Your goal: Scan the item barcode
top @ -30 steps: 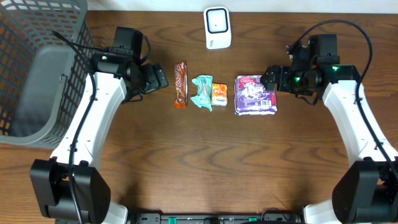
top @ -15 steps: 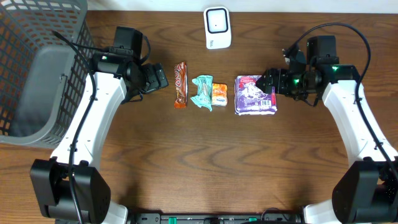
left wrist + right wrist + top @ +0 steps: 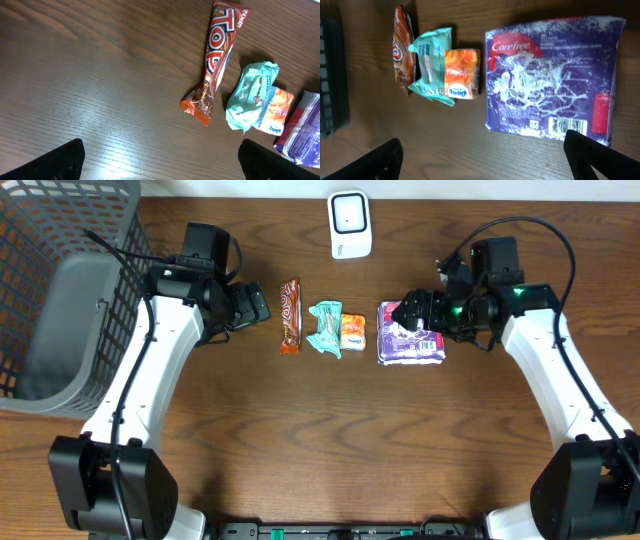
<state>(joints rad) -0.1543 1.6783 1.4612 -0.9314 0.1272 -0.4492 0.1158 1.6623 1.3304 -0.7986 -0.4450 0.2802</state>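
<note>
While the overhead view alone takes in the white scanner [image 3: 350, 224] at the far edge of the bench [image 3: 300, 440] and the grey basket [image 3: 60, 280] at the far left, only the right wrist view shows the barcode [image 3: 567, 123] on the purple pack [image 3: 552, 80]: black bars on white, beside a red patch. Four items lie in one row: one red-brown candy bar [image 3: 216, 55], one teal packet [image 3: 250, 92], one orange packet [image 3: 274, 111] touching it, and the purple pack at the right end. There is one scanner and one basket. The pack lies flat, with a white splash pattern and "Carefree" lettering. The right tool [image 3: 412, 310] hangs over the pack's far part, spread wide and holding nothing. The left tool [image 3: 258, 305], just left of the candy bar, is wide and empty too.
</note>
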